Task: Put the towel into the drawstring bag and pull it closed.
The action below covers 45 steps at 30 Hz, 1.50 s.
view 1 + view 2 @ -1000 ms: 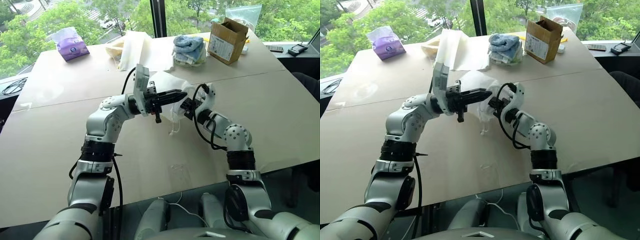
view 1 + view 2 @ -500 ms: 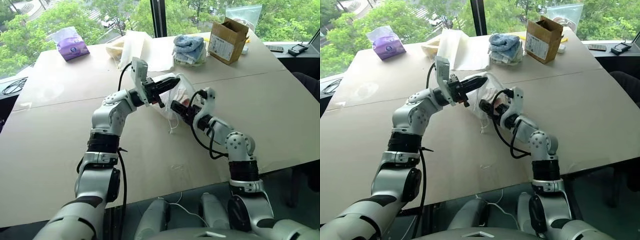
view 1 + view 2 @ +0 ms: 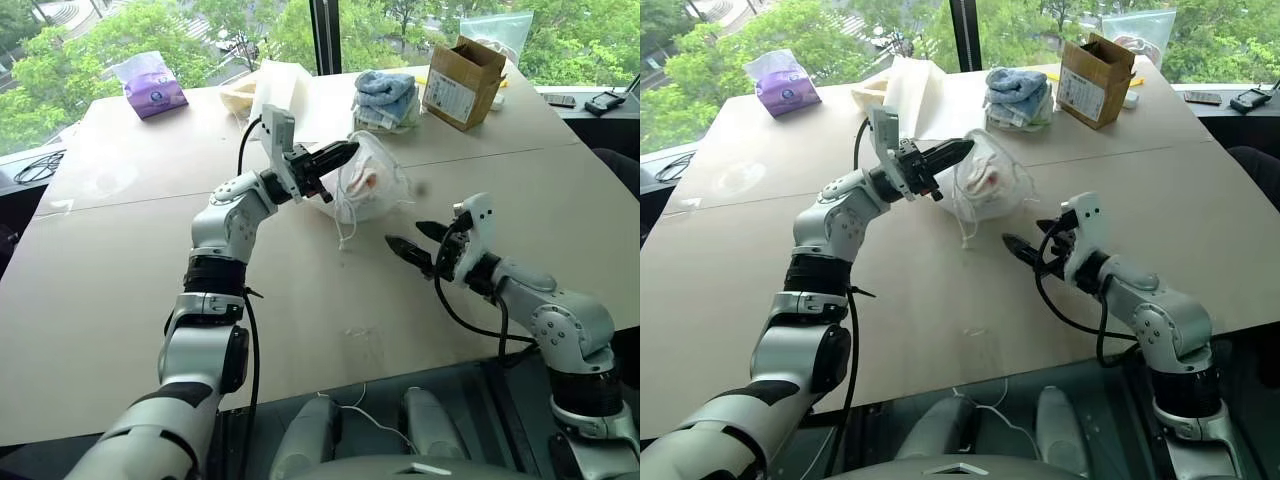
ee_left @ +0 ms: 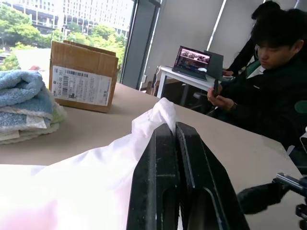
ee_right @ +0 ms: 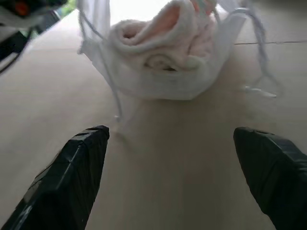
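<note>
Towel in the bag — your right gripper has let go and backed away.
The left gripper clamps the drawstring bag mid-tabletop, the towel inside; right fingers spread empty — cords still unpulled.

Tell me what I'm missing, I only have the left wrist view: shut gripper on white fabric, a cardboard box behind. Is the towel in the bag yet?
Observer: Yes. The right wrist view shows the towel bunched inside the drawstring bag.
Operator: Is the bag lying flat or lifted?
Observer: The left gripper holds its upper edge up, while the bag's bottom rests on the table.
Operator: Where is the other gripper?
Observer: The right gripper is open, off the bag, low over the table on the robot's right of it.
Operator: And the cords?
Observer: Loose. One cord hangs from the bag on the robot's side, and no gripper has it.
</note>
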Motion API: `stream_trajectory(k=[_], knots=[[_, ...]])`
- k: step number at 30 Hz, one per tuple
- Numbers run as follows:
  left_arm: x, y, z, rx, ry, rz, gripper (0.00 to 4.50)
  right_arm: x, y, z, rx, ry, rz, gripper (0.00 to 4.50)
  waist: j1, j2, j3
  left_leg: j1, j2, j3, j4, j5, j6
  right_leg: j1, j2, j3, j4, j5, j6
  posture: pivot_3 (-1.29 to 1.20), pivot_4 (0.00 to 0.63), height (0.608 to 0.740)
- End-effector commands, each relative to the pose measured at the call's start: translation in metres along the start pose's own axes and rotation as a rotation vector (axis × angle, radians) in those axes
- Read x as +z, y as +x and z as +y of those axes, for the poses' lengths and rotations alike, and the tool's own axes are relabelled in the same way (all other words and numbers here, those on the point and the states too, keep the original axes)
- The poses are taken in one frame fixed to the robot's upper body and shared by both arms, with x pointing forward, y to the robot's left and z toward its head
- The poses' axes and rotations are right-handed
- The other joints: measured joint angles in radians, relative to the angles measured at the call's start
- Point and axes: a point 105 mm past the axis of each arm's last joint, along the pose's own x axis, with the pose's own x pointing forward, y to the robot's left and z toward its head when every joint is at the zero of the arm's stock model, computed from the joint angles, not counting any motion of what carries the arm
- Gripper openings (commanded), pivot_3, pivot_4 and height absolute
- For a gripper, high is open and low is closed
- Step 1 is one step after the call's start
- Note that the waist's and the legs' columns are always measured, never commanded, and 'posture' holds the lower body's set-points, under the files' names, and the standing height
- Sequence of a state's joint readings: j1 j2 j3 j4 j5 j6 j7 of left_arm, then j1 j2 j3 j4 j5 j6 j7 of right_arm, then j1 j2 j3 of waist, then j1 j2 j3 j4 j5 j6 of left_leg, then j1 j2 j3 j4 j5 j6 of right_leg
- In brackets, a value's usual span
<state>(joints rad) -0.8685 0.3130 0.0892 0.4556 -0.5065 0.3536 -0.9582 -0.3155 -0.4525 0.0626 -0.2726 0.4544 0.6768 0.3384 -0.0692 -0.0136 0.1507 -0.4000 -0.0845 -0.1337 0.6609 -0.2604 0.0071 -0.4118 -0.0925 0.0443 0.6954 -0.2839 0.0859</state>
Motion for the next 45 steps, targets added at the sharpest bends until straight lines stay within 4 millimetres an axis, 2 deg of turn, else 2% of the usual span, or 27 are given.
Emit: stream_trajectory(k=[1, 5, 11, 16, 17, 20, 26, 32, 33, 35, 38, 39, 45], knots=[[0.017, 0.006, -0.003, -0.018, 0.051, -0.044, 0.0, 0.004, 0.019, -0.025, -0.143, -0.165, -0.03, 4.41, -0.002, 0.0, 0.0, 0.0, 0.0, 0.001, 0.0, 0.0, 0.0, 0.0, 0.0, 0.0, 0.0, 0.0, 0.0, 0.0, 0.15, 0.74], [0.019, 0.007, -0.005, -0.029, 0.052, -0.045, 0.0, 0.005, 0.043, -0.037, -0.175, -0.242, -0.04, 4.41, -0.002, 0.0, 0.0, 0.0, 0.001, 0.001, 0.0, 0.0, 0.0, 0.0, 0.0, 0.001, 0.0, 0.0, 0.0, 0.0, 0.15, 0.74], [0.02, 0.007, -0.005, -0.032, 0.061, -0.044, 0.0, 0.026, 0.081, -0.046, -0.155, -0.175, -0.112, 4.41, -0.001, -0.001, 0.001, -0.001, 0.001, 0.0, 0.001, 0.0, 0.0, 0.0, 0.0, 0.0, 0.0, 0.0, 0.0, 0.0, 0.15, 0.74], [0.021, 0.007, -0.006, -0.025, 0.063, -0.052, 0.0, 0.041, 0.097, -0.046, -0.141, -0.187, -0.151, 4.41, -0.001, -0.001, 0.001, -0.001, 0.001, -0.001, 0.001, 0.0, 0.0, 0.0, -0.001, -0.001, -0.001, 0.0, 0.0, 0.0, 0.15, 0.74], [0.021, 0.007, -0.006, -0.024, 0.066, -0.05, 0.0, 0.041, 0.098, -0.048, -0.15, -0.192, -0.147, 4.18, -0.002, -0.001, 0.001, -0.001, 0.001, -0.001, 0.0, 0.0, 0.0, 0.0, -0.001, -0.001, -0.001, 0.0, 0.0, 0.0, 0.15, 0.74], [0.021, 0.006, -0.006, -0.024, 0.066, -0.05, 0.0, 0.039, 0.098, -0.05, -0.158, -0.186, -0.147, 3.12, -0.002, -0.001, 0.001, -0.001, 0.001, -0.001, 0.0, 0.0, 0.0, -0.001, -0.001, -0.001, -0.001, 0.0, 0.0, 0.0, 0.15, 0.74], [0.021, 0.004, -0.004, -0.011, 0.061, -0.053, 0.0, 0.036, 0.087, -0.049, -0.168, -0.18, -0.164, 0.04, -0.005, -0.001, 0.001, -0.001, 0.001, -0.001, 0.001, 0.0, 0.0, -0.001, -0.001, -0.001, 0.0, 0.0, 0.0, 0.0, 0.15, 0.74], [0.018, 0.007, -0.003, -0.003, 0.042, -0.051, 0.0, 0.035, 0.069, -0.04, -0.165, -0.19, -0.169, 0.02, -0.005, -0.001, 0.001, -0.002, 0.0, -0.001, 0.002, 0.0, 0.0, -0.001, -0.001, -0.001, 0.0, 0.0, 0.0, 0.0, 0.15, 0.74], [0.018, 0.007, -0.003, 0.0, 0.039, -0.049, 0.43, 0.036, 0.067, -0.04, -0.166, -0.191, -0.168, 0.0, -0.004, -0.001, 0.001, -0.002, 0.0, -0.001, 0.002, 0.0, 0.0, -0.001, -0.001, 0.0, 0.0, 0.0, 0.0, 0.0, 0.15, 0.74], [0.016, 0.008, -0.004, -0.003, 0.044, -0.042, 0.63, 0.04, 0.064, -0.039, -0.17, -0.193, -0.168, 0.0, -0.004, -0.001, 0.001, -0.002, 0.0, -0.001, 0.003, 0.0, 0.0, -0.001, 0.0, 0.0, 0.001, 0.0, 0.0, 0.0, 0.15, 0.74], [0.015, 0.007, -0.006, -0.007, 0.066, -0.031, 2.02, 0.048, 0.061, -0.039, -0.179, -0.188, -0.175, 0.0, -0.003, -0.001, 0.001, -0.002, 0.0, -0.001, 0.003, 0.0, 0.0, -0.001, 0.0, -0.001, 0.001, 0.0, 0.0, 0.0, 0.15, 0.74], [0.016, 0.002, -0.007, -0.018, 0.051, -0.037, 2.3, 0.051, 0.061, -0.039, -0.182, -0.186, -0.177, 0.0, -0.003, -0.001, 0.001, -0.002, 0.0, -0.001, 0.003, 0.0, 0.0, -0.001, 0.0, -0.001, 0.001, 0.0, 0.0, 0.0, 0.15, 0.74], [0.029, -0.032, -0.017, -0.076, -0.012, -0.059, 2.3, 0.062, 0.06, -0.042, -0.199, -0.173, -0.191, 0.0, -0.007, -0.001, 0.001, -0.001, 0.001, -0.001, 0.002, 0.0, 0.0, -0.001, 0.0, 0.0, 0.001, 0.0, 0.0, 0.0, 0.15, 0.74]])
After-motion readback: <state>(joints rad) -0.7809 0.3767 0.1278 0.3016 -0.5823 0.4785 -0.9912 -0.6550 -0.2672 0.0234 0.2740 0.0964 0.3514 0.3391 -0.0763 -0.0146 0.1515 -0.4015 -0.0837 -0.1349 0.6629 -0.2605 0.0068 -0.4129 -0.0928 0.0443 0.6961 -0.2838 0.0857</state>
